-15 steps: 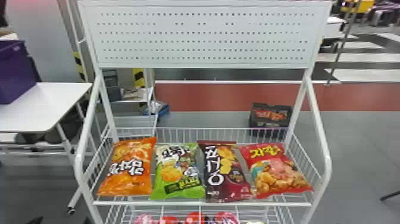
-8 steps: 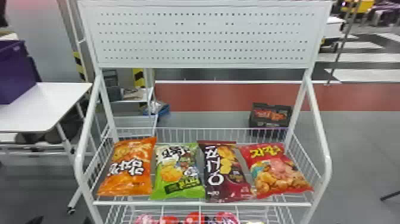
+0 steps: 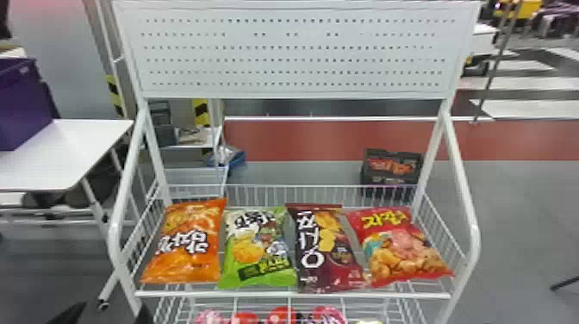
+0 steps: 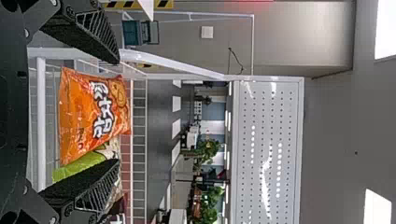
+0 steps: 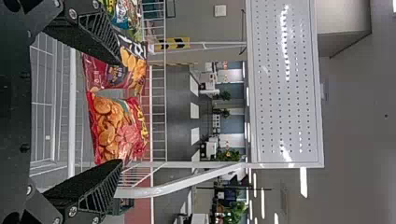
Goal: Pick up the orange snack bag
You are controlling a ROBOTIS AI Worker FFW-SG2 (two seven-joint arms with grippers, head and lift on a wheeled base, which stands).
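Orange snack bag [image 3: 185, 245] is seen in wire basket [image 3: 258, 295], lower left of head view; left gripper [image 3: 112, 307], bottom left, and right gripper [image 5: 119, 112] are spread wide, nothing held.

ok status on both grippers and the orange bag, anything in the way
Both grippers open: left gripper facing orange snack bag, right gripper facing red bag. Orange bag ungrasped in rack basket. No obstruction apparent.

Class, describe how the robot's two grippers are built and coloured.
The left gripper and right gripper look alike: black, each with two tapering, wedge-like fingers. Slanted ribs form a lattice along the fingers' sides, their facing surfaces look rough and grainy, and round metallic screws sit near their bases.
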